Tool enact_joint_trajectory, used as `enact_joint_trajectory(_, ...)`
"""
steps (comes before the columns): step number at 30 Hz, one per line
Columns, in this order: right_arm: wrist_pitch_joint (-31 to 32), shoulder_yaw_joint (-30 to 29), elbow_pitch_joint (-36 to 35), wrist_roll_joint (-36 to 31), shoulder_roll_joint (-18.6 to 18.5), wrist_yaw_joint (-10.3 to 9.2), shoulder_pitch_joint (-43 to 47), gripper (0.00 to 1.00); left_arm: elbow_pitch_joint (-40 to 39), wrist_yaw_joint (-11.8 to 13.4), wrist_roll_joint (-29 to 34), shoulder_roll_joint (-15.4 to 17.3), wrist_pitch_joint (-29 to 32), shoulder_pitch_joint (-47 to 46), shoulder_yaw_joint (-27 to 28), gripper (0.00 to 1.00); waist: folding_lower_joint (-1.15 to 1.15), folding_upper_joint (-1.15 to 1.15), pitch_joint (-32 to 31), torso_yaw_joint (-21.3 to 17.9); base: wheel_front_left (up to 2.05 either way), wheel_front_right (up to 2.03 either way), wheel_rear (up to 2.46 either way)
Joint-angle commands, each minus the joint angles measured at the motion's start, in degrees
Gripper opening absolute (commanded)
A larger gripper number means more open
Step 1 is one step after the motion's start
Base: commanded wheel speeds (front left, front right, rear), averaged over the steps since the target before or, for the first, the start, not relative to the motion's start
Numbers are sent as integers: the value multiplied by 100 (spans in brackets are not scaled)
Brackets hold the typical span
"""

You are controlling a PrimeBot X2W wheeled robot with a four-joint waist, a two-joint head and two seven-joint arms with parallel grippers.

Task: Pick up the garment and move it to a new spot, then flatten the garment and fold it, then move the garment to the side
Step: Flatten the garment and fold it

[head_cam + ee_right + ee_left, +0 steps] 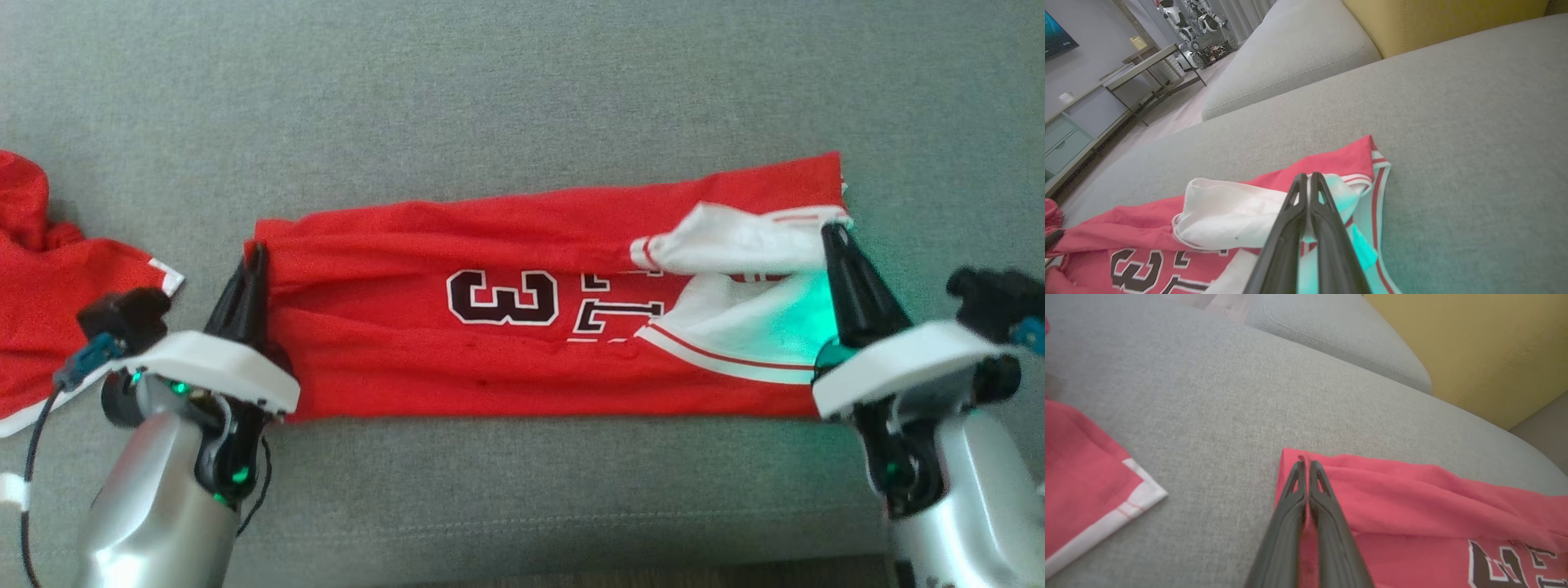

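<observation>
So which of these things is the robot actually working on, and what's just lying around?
In the job: red jersey, left pincer and right pincer, each shut on one end of it.
Lying about: second red garment at the left, yellow cushion; grey sofa is merely the surface.

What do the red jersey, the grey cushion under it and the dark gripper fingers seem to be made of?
The red jersey: probably thin synthetic knit, matte; it lies limp with soft creases.
The grey cushion: woven upholstery fabric, matte; a fine flecked weave and a stitched seam show.
The gripper fingers: likely moulded plastic, dull black; smooth, with cut-out windows near the tips.
</observation>
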Motion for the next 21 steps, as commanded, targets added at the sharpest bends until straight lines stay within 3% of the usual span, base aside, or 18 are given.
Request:
enact_joint_trajectory(1, 25, 40, -339, -54, 45, -4, 60, 0, -231, 47, -34, 248, 40, -3, 224, 0, 0, 0, -10, -21, 0, 0, 0)
enact_joint_trajectory(4, 160, -42, -454, -119, 169, -4, 381, 0, -352, 111, -77, 270, 190, 218, 197, 0, 0, 0, -30, -40, 0, 0, 0)
enact_joint_trajectory(5, 203, -45, -473, -133, 204, -4, 469, 0, -382, 138, -81, 272, 225, 272, 185, 34, 0, 0, -36, -36, 0, 0, 0)
enact_joint_trajectory(6, 231, -32, -487, -214, 217, -4, 546, 33, -407, 166, -77, 272, 250, 317, 171, 98, 0, 0, -44, -33, 0, 0, 0)
enact_joint_trajectory(7, 251, -9, -499, -309, 226, -4, 616, 89, -430, 184, -79, 267, 269, 361, 157, 100, 0, 0, -54, -31, 0, 0, 0)
enact_joint_trajectory(8, 236, 7, -522, -394, 238, -4, 673, 100, -456, 211, -80, 261, 260, 404, 159, 100, 0, 0, -76, -35, 0, 0, 0)
enact_joint_trajectory(15, -14, -107, -806, -1050, 350, -4, 915, 100, -879, 672, 343, 339, -11, 803, 221, 100, 0, 0, -277, -59, 0, 0, 0)
enact_joint_trajectory(21, -372, -376, -1257, -1529, 426, -4, 904, 100, -1744, 1077, 928, 359, -84, 1144, 423, 100, 0, 0, -480, 2, 0, 0, 0)
